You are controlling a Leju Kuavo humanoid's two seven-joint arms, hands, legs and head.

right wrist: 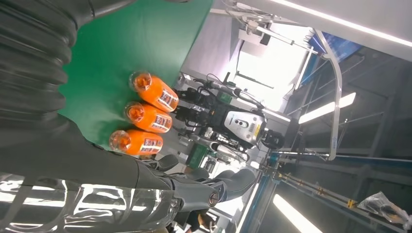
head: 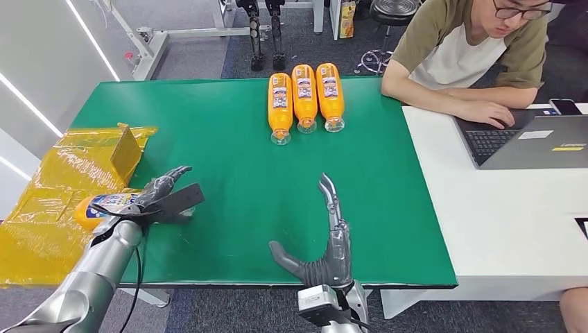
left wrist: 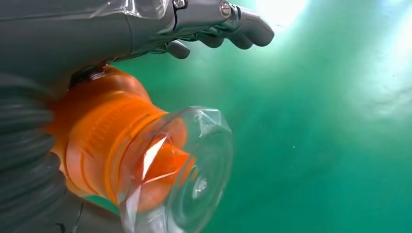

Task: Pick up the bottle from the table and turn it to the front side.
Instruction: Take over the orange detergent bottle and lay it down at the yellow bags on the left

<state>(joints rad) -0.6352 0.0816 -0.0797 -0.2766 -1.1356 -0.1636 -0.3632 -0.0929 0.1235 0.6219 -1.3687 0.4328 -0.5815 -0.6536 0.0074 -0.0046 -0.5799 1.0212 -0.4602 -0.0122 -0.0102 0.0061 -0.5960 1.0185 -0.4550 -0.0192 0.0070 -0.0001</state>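
Now your left robot hand (head: pixel 161 196) grips the bottle (head: pixel 104 205) at the tabletop (head: pixel 229 159) edge; right robot hand (head: pixel 326 243) open; turning remains.

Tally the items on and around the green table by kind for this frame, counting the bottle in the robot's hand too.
Orange bottles: 4, with three lying side by side and one held by the left hand
Yellow bags: 1
Laptops: 1
Phones: 1
Total: 7
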